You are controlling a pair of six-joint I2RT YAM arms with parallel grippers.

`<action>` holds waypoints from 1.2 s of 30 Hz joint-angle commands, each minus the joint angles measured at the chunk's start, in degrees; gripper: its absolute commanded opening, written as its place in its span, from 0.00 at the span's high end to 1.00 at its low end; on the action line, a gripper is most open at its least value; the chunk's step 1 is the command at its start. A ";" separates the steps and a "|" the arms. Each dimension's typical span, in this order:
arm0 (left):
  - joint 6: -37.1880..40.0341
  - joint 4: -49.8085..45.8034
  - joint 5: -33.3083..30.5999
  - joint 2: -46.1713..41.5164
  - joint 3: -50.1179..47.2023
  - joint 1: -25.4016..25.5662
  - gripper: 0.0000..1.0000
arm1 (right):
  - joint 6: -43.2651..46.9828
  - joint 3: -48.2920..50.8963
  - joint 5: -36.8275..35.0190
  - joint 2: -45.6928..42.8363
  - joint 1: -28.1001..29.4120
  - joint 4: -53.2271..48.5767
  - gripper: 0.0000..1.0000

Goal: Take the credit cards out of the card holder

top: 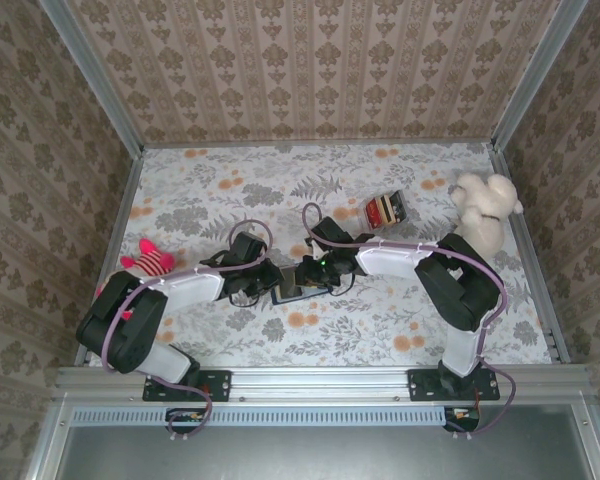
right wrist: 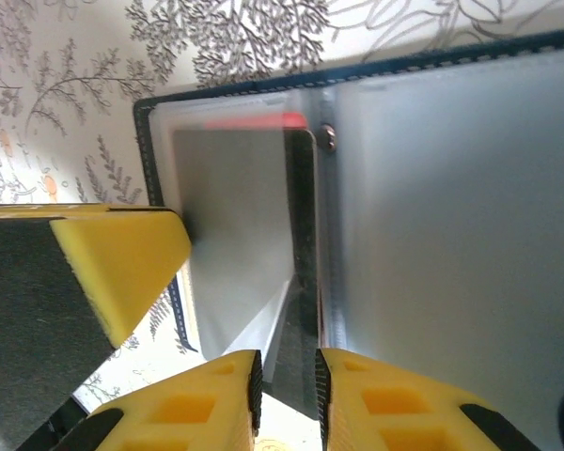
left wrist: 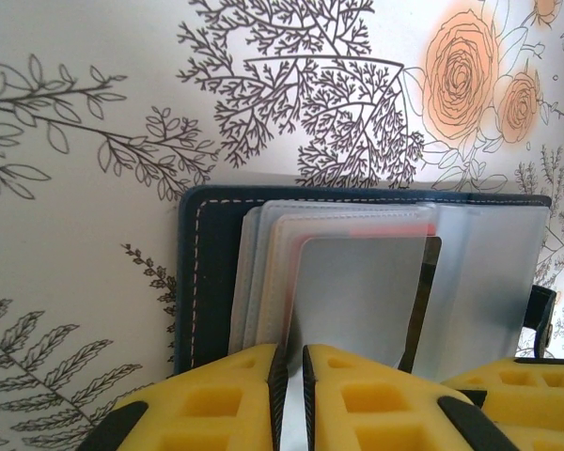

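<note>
Two hands reaching into the open card holder (top: 294, 294) at the middle of the counter (top: 400, 320).

The left hand (left wrist: 291, 362) is closing almost fully on a clear sleeve (left wrist: 357, 301) of the holder, and the right hand (right wrist: 289, 362) is still part open around another leaf's lower edge. A red credit card (left wrist: 390, 228) is showing as a mere strip inside a frosted pocket. It is looking thin, stiff, light and slick, so an edge pinch is suiting it best, with the floppy sleeves getting in the way. The striped block (top: 385, 210), cream plush toy (top: 485, 210) and pink plush toy (top: 148, 260) are lying well apart.
</note>
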State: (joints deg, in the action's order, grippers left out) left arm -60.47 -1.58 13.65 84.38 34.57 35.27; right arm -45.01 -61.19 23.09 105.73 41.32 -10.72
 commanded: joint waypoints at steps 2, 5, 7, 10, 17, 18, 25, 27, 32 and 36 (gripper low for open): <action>-0.78 -4.00 -1.88 0.33 -1.61 0.33 0.83 | 0.41 -1.03 -0.12 2.10 0.31 -2.82 0.75; -0.88 -3.30 -1.83 0.21 -1.77 0.33 0.83 | 1.06 -1.39 2.48 3.30 0.33 -1.99 0.75; -1.05 -2.01 -1.53 0.01 -2.21 0.33 0.83 | 1.08 -1.15 3.68 3.53 0.31 -0.97 0.76; -1.03 -1.84 -1.43 0.01 -2.13 0.33 0.83 | 1.00 -0.87 4.37 3.67 0.32 -0.01 0.76; -0.97 -1.42 -0.93 0.35 -2.47 0.33 0.84 | 1.24 -0.69 4.95 3.39 0.29 0.95 0.80; -1.06 -1.19 -0.82 0.26 -2.49 0.33 0.83 | 1.24 -0.68 4.99 3.34 0.32 0.97 0.80; -0.31 -1.45 -0.38 -0.80 -1.83 0.24 0.83 | 2.19 -0.25 4.78 3.51 0.25 1.37 0.83; 0.04 -1.90 -0.29 -0.97 -1.63 0.17 0.83 | 2.30 -0.25 4.32 3.54 0.16 0.91 0.85; 0.17 -2.50 -0.97 -2.19 -2.22 -0.35 0.82 | 3.10 -0.16 1.38 2.65 0.08 -1.30 0.87; 0.57 -3.22 -1.34 -3.38 -2.50 -1.05 0.81 | 3.97 0.09 -1.34 1.16 -0.01 -3.47 0.88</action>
State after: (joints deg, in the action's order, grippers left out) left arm -60.45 -1.48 13.65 82.52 33.26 34.89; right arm -42.48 -61.32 24.82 108.07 41.30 -10.94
